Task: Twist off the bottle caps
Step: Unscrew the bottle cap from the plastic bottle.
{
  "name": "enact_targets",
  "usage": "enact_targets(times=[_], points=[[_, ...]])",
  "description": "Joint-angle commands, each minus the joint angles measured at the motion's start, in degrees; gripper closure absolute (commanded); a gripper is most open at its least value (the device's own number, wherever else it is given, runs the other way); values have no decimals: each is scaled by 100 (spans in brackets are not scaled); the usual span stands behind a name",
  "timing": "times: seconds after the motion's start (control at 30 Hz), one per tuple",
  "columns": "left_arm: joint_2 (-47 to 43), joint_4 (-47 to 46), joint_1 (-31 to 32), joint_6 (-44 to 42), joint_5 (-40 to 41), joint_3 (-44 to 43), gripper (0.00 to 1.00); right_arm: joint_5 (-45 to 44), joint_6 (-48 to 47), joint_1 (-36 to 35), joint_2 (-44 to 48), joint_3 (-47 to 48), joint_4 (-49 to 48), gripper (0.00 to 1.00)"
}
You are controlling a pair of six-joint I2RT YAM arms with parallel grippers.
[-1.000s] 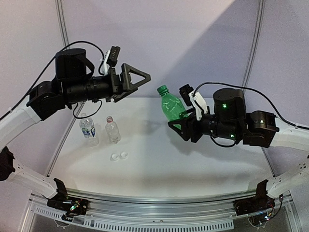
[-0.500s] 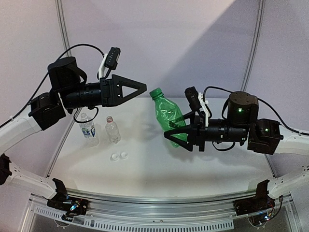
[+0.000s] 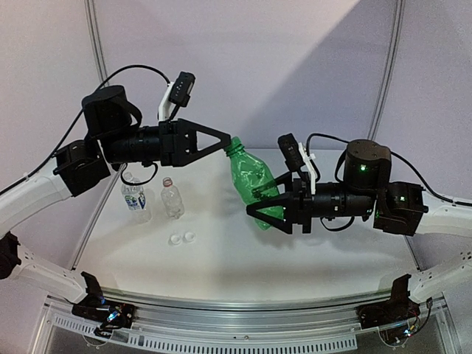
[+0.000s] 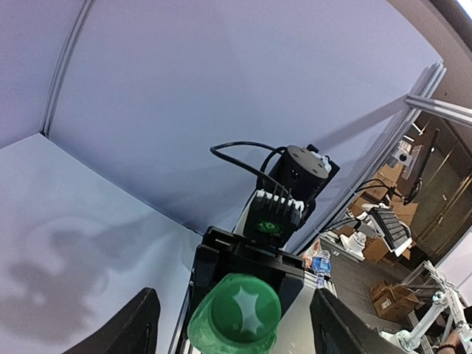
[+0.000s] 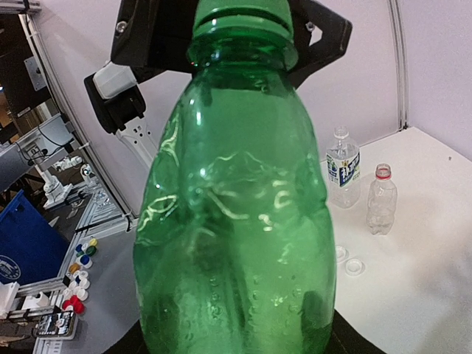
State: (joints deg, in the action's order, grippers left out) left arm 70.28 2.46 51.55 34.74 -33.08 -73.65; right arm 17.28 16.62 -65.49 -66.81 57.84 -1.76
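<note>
My right gripper (image 3: 270, 209) is shut on the lower body of the green bottle (image 3: 252, 183), holding it in the air tilted to the left. The bottle (image 5: 236, 221) fills the right wrist view and hides those fingers. Its green cap (image 3: 232, 145) lies between the fingers of my left gripper (image 3: 226, 146). In the left wrist view the cap (image 4: 237, 311) faces the camera, and the left gripper (image 4: 234, 296) is open, with a gap on each side of the cap. Two white caps (image 3: 182, 237) lie loose on the table.
A clear labelled bottle (image 3: 135, 198) and a shorter clear bottle (image 3: 172, 199) stand uncapped at the table's left, just behind the loose caps. The white table (image 3: 310, 258) ends at a metal rail (image 3: 243, 304) in front. Walls close the back and sides.
The right arm has tipped the green bottle left. The left gripper has come across around its cap, and its jaws have narrowed.
</note>
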Motion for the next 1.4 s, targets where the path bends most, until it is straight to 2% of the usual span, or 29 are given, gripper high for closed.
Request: enact_targets(times=[0.0, 0.27, 0.5, 0.63, 0.7, 0.77, 0.87, 0.97, 1.1, 1.23, 1.37], points=[[126, 195, -49, -196, -159, -238, 32, 142, 53, 10, -103, 133, -96, 100], [194, 270, -40, -246, -222, -264, 60, 138, 95, 3, -182, 188, -111, 100], [239, 481, -40, -279, -177, -286, 75, 138, 79, 6, -231, 272, -62, 100], [399, 1084, -40, -254, 156, -538, 86, 33, 48, 6, -301, 340, 12, 100], [556, 1506, -33, -175, 377, -776, 89, -424, -68, 5, -377, 466, 323, 100], [710, 1921, -31, 21, 716, -1006, 89, -1073, -229, 8, -505, 673, 895, 100], [944, 2631, 7, 716, 1602, -1327, 90, -2218, -532, 5, -876, 1172, 1790, 100], [1167, 3241, 60, 1468, 2291, -1590, 90, -2961, -619, 7, -1261, 1625, 2396, 100], [1288, 3301, 152, 1838, 2581, -1652, 86, -3063, -632, 2, -1524, 1755, 2469, 100], [1290, 3240, 162, 1900, 2522, -1662, 84, -3049, -526, 7, -1406, 1555, 2182, 100], [1244, 3207, 162, 1826, 2449, -1659, 74, -2952, -519, 10, -1288, 1435, 2097, 100]])
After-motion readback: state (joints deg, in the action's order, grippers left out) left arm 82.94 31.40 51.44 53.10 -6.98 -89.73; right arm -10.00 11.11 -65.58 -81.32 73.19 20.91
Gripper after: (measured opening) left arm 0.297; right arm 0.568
